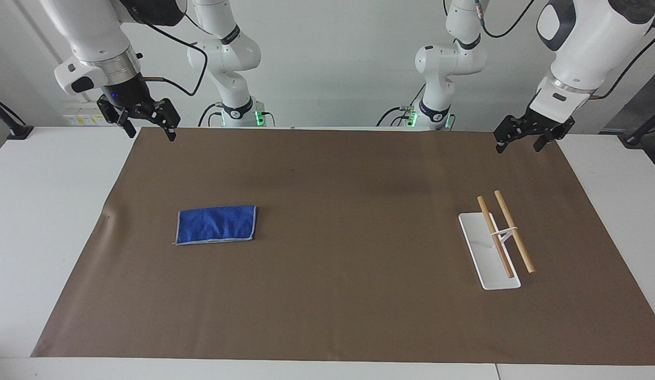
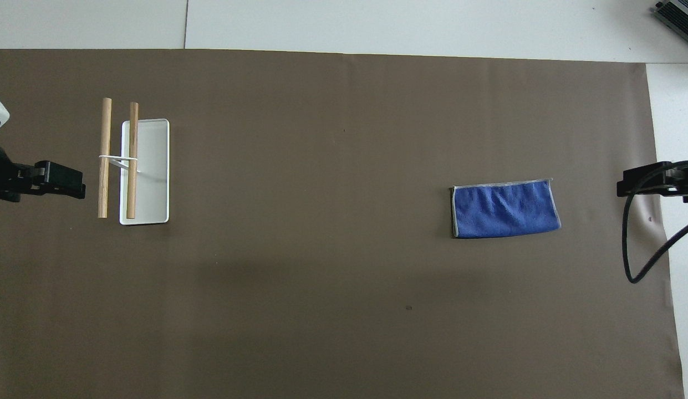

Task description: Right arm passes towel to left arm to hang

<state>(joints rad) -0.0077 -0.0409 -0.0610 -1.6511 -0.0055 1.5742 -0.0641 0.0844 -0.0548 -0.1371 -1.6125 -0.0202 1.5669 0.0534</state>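
Note:
The blue towel [image 1: 215, 225] lies flat and folded on the brown mat, toward the right arm's end of the table; it also shows in the overhead view [image 2: 505, 209]. My right gripper [image 1: 148, 125] hangs open and empty in the air over the mat near its side edge, well apart from the towel; its tip shows in the overhead view [image 2: 635, 185]. My left gripper [image 1: 520, 141] hangs open and empty over the mat near its other side edge, and also shows in the overhead view [image 2: 64, 185].
A white rack [image 1: 488, 253] with two wooden rods [image 1: 512, 229] stands toward the left arm's end of the table; it also shows in the overhead view [image 2: 149, 172]. The brown mat [image 1: 348, 295] covers most of the white table.

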